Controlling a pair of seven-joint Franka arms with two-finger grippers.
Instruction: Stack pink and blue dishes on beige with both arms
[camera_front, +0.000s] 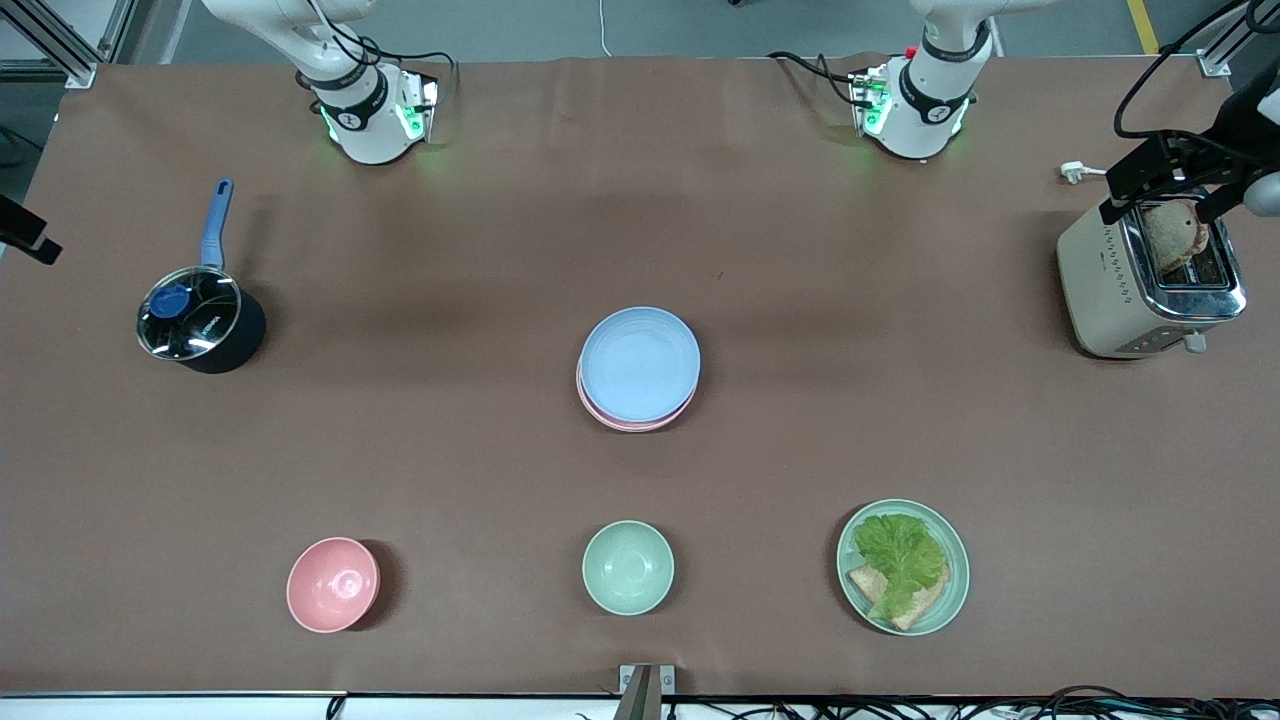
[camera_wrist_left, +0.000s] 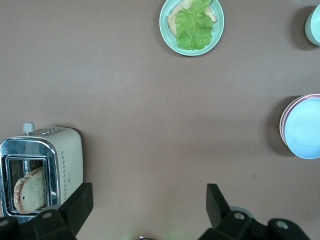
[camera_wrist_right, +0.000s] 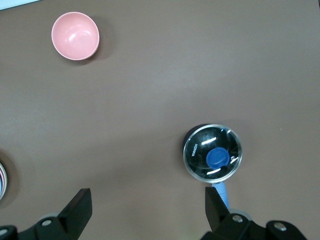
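A brown surface (camera_front: 480, 420) carries everything, its covering smooth and matte, with grey floor and metal framing showing past the edge where the two arm bases stand. At its middle sits the stack: the blue plate (camera_front: 640, 363) on top, the pink plate (camera_front: 630, 420) showing as a thin rim just under it. A beige plate cannot be made out in the stack from any view.

Along the edge nearest the front camera stand three dishes: a pink bowl (camera_front: 333, 584) toward the right arm's end, a mint-green bowl (camera_front: 628, 567) in the middle, and a mint-green plate (camera_front: 903, 567) with lettuce and bread toward the left arm's end. A dark saucepan (camera_front: 200, 322) with a glass lid and blue handle stands near the right arm's end of the surface. A cream toaster (camera_front: 1145, 280) with a slice of bread in its slot stands near the left arm's end, a white plug lying just beside it toward the bases.

The left tool (camera_wrist_left: 147, 202) hangs high over the surface next to the toaster, fingers wide apart and holding nothing. The right tool (camera_wrist_right: 147, 205) hangs high beside the saucepan, its fingers likewise spread and empty. Both arms are moving, well apart from the stack.

Cables trail along the surface's camera-side edge and around the bases.
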